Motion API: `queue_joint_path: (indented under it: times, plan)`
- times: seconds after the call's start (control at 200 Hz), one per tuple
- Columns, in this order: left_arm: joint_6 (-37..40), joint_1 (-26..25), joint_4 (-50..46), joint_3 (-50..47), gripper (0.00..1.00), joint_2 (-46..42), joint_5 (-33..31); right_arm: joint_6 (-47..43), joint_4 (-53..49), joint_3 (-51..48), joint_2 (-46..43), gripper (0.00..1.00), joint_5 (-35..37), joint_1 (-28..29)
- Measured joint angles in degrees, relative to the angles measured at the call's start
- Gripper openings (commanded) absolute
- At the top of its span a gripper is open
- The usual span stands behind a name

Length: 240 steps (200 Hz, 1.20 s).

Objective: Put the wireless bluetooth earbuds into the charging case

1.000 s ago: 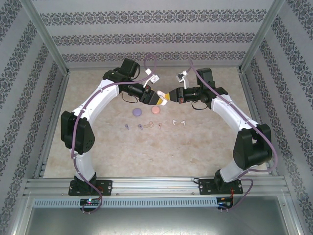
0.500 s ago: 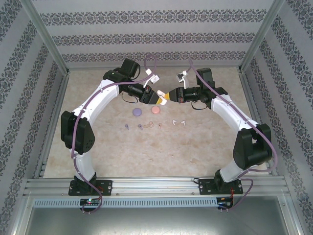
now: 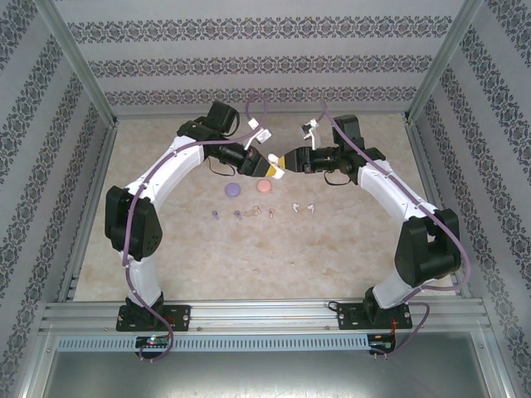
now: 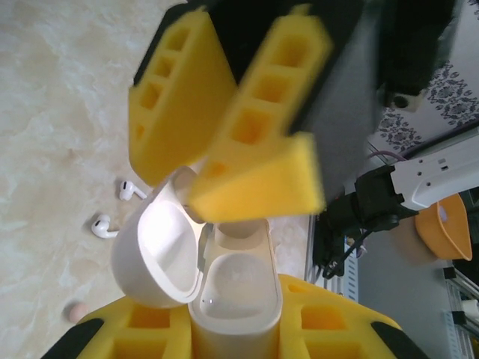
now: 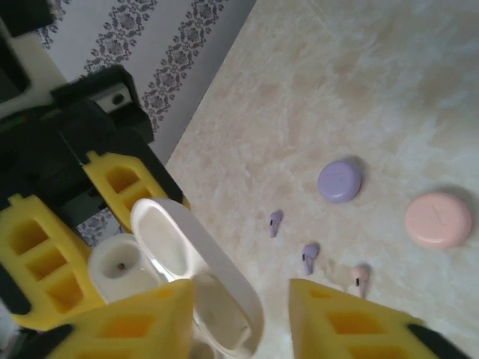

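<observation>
Marbled table [image 3: 332,240] carries earbuds [image 3: 238,215], purple case [image 3: 233,190], pink case [image 3: 264,186].

The left hand [image 4: 236,333] has tightened onto the body of the white, open-lidded plastic charging case [image 4: 238,288]. The right hand [image 5: 238,299] has spread its yellow foam fingers [image 5: 352,325] apart. Both arms have shifted very slightly.

earbuds [image 5: 275,222]: 2 purple, 2 pink, 2 white | charging case [image 5: 340,180]: 3
</observation>
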Motion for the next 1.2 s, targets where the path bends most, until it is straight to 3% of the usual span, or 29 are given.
queue_joint_path:
  times: [0.26,0.485,0.644,0.884,1.199]
  plan:
    - [-7.61,1.25,14.53,-14.73,0.00,-6.91,-4.72,5.09,-1.64,-3.32,-7.08,0.59,7.67,-2.62]
    - [-13.64,1.62,30.67,-26.56,0.00,-20.76,-14.01,8.13,-8.83,-7.28,-9.18,0.59,22.80,-0.33]
    - [-15.47,1.62,43.25,-35.45,0.00,-27.36,-21.20,11.52,-12.13,-9.22,-6.51,0.58,31.69,3.65]
    - [-15.69,1.62,61.16,-49.42,0.00,-30.32,-29.14,15.54,-14.40,-8.70,1.49,0.57,40.26,8.85]
    - [-16.39,1.51,76.48,-54.95,0.00,-31.39,-35.45,17.05,-19.12,0.26,10.78,0.56,47.63,12.04]
